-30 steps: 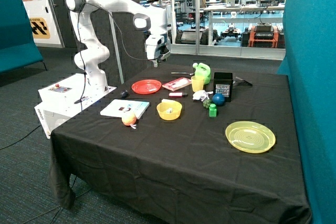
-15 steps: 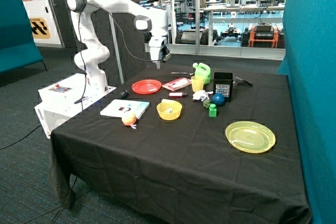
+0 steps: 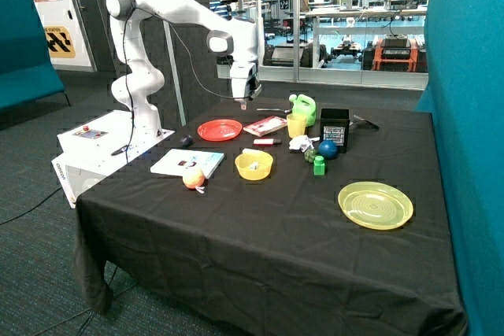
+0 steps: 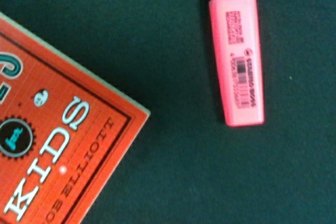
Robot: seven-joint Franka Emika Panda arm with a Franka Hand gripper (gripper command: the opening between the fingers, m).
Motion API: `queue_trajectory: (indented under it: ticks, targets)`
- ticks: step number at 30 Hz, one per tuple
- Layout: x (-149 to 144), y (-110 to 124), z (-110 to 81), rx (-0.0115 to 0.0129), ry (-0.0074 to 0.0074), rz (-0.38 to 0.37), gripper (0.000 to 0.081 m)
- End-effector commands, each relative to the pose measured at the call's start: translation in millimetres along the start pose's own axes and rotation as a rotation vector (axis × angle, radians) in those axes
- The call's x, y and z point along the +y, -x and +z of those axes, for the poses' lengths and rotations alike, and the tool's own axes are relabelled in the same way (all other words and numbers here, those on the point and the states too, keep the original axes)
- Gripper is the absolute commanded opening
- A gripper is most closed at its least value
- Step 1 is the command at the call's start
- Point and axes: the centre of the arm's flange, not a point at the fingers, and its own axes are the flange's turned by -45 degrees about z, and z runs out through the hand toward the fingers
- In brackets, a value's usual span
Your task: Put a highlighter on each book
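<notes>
White book [image 3: 187, 164]: flat, thin, teal-edged, nearest you on the black cloth [image 3: 268, 226], nothing on it.
Pink highlighter [image 4: 237, 59]: stubby, glossy plastic, just beside your red book [image 4: 52, 145], not on it.
Gripper [image 3: 243, 101]: above the red book; opening, you cannot tell.

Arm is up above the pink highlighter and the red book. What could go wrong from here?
1. The pink highlighter lies on the black cloth close beside the red book, not on it. A descent slightly off could catch the book's corner and shift it.
2. The gripper hangs high over a crowded patch: the red plate and yellow cup sit nearby and could be knocked.
3. The white book carries no highlighter either, so neither placement is done.
</notes>
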Motion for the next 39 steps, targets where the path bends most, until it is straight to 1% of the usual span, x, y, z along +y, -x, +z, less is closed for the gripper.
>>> queue_trajectory:
  ticks: [1, 4, 6, 13, 17, 22, 28, 34, 39]
  targets:
    - [-4, -14, 23.4, -0.0009, 0.0004, 0.014, 0.0349]
    - [-6, -18, 32.3, -0.0009, 0.0004, 0.018, 0.0361]
    - [-8, -21, 38.7, -0.0009, 0.0004, 0.016, 0.0387]
    - [-12, -30, 46.2, -0.0009, 0.0004, -0.002, 0.0469]
    - [-14, -36, 50.5, -0.0009, 0.0004, -0.012, 0.0501]
    - [-10, -44, 56.1, -0.0009, 0.0004, -0.014, 0.0553]
    - [-2, -47, 68.8, -0.0009, 0.0004, 0.004, 0.0568]
    - [0, -42, 84.8, -0.0009, 0.0004, 0.017, 0.0545]
    - [-4, -39, 94.5, -0.0009, 0.0004, 0.005, 0.0529]
